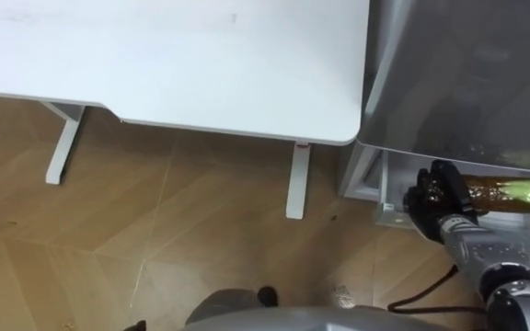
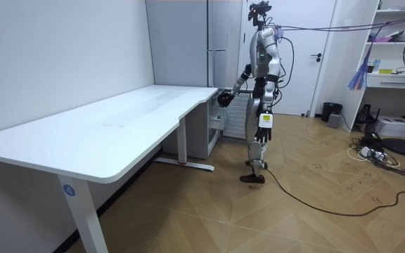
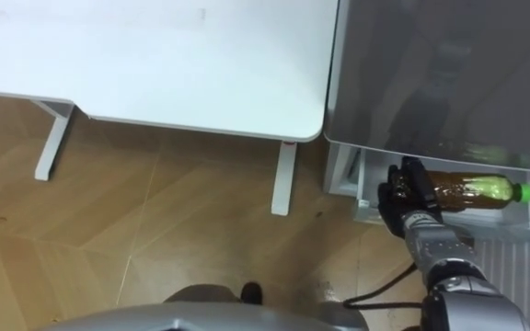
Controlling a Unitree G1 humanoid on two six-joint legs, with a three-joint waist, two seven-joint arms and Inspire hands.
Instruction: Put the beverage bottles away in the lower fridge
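Note:
A drink bottle (image 1: pixel 502 195) of brown tea with a green label and green cap lies sideways, cap pointing right. My right hand (image 1: pixel 435 204) is shut on its base end, and that hand (image 3: pixel 403 204) holds the bottle (image 3: pixel 466 191) just over the open lower fridge drawer (image 3: pixel 362 191), under the grey upper door (image 3: pixel 440 74). In the room view I stand facing the fridge (image 2: pixel 220 42), right hand (image 2: pixel 225 97) stretched toward it. My left hand (image 2: pixel 271 87) hangs by my hip.
A white table (image 1: pixel 173 55) fills the upper left, its corner close to the fridge door (image 1: pixel 467 74). One white leg (image 1: pixel 297 179) stands just left of the drawer (image 1: pixel 380 188), another leg (image 1: pixel 63 142) farther left. Wooden floor lies before me.

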